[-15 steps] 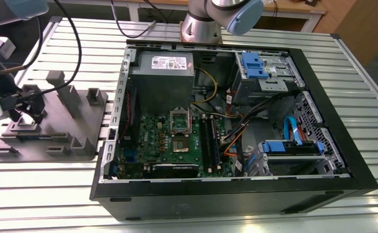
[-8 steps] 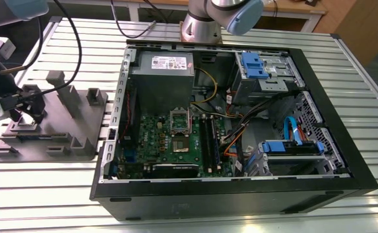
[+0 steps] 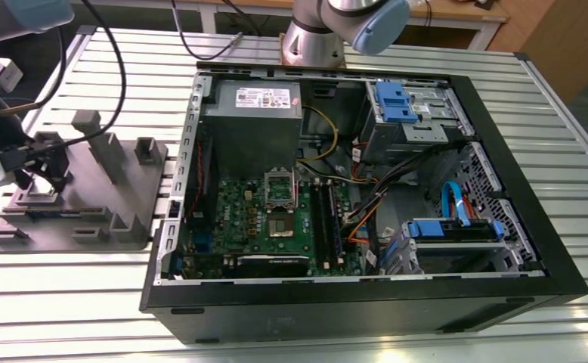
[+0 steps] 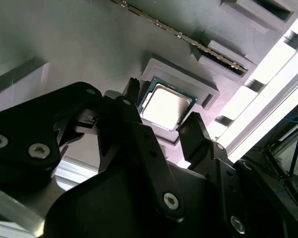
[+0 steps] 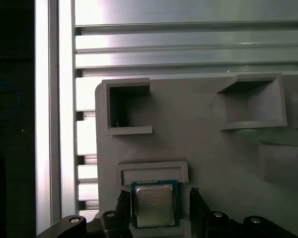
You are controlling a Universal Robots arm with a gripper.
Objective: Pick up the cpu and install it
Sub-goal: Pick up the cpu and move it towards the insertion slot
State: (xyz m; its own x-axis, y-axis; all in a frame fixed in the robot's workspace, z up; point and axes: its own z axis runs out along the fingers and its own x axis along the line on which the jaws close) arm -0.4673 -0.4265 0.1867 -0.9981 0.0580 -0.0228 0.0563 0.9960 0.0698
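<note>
One slatted metal tabletop (image 3: 72,302) carries everything in the exterior view. The biggest thing on it is an open black computer case (image 3: 536,249), lying on its side with its inside facing up. The robot arm's base (image 3: 314,38) stands just behind the case. Inside the case, a grey power supply (image 3: 254,128) sits at the far end, with a green circuit board (image 3: 243,208) nearer the camera and blue drive brackets (image 3: 395,102) toward the exterior view's right.

Beside the case, toward the exterior view's left, a grey plastic tray (image 3: 122,197) with raised blocks lies flat on the tabletop. The pincer (image 3: 27,178) hangs over the tray's left part.

Both wrist views look down at the tray (image 5: 213,148). Its pale surface has square pockets and a shallow framed recess. The pincer (image 4: 163,101) is spread open, and its black fingers (image 4: 139,129) stand one on each side of that recess. A small gap shows between the fingers and what lies between them.

Smallest is the cpu (image 4: 166,105), a flat square chip with a silver-grey top and a thin rim. It lies flat in the tray's recess. In the first wrist view the cpu (image 5: 154,203) sits between the two fingertips (image 5: 196,208), ungripped.
</note>
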